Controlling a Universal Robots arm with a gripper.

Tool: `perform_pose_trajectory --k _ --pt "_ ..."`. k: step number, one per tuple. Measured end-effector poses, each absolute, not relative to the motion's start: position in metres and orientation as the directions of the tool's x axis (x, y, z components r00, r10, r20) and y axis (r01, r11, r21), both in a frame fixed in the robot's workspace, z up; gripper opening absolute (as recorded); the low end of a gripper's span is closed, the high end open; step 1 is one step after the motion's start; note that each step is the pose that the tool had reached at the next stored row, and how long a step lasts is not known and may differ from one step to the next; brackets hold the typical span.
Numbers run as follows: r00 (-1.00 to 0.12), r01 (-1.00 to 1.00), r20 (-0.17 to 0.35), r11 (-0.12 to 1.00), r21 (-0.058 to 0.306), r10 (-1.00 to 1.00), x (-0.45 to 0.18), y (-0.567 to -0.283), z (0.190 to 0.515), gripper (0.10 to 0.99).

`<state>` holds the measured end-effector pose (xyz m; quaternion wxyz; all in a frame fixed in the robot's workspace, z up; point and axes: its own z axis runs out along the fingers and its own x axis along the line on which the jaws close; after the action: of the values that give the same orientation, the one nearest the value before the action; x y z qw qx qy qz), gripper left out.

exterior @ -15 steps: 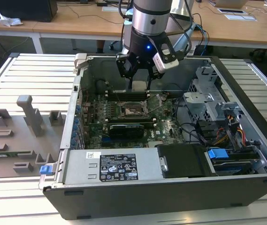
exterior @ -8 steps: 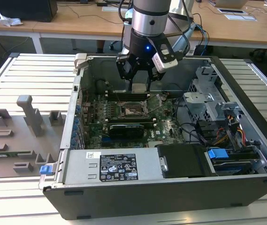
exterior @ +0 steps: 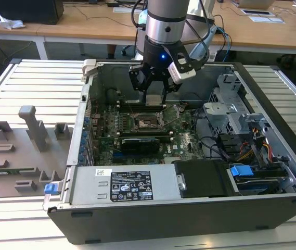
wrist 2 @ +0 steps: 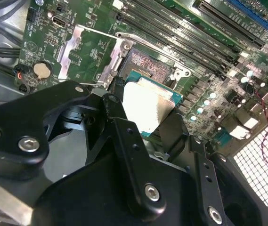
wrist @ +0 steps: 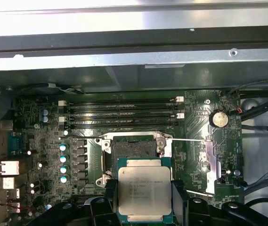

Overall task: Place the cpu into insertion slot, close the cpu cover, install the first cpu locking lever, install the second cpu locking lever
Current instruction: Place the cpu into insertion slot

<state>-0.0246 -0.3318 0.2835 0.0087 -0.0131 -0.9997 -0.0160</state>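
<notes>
cpu [wrist: 144, 188]: you have one.
insertion slot [wrist: 133, 148]: you have one.
claw [wrist: 144, 200]: you have one.
coin battery [wrist: 218, 118]: you see one.
computer case [exterior: 189, 224]: you see one.

Bright, even room light fills the exterior view. The white table [exterior: 33, 78] gleams at nine o'clock, while the computer case [exterior: 137, 216] is shadowed inside, beneath the arm [exterior: 166, 21]. In the second wrist view, glare bleaches the cpu [wrist 2: 148, 106] top white.
</notes>
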Motion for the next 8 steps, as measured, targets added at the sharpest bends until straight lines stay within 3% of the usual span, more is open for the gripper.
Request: perform_pose_trajectory --k 8 --pt "-1.0 0.026 0.018 0.999 0.032 0.026 -0.0246 -0.3318 0.2781 0.541"
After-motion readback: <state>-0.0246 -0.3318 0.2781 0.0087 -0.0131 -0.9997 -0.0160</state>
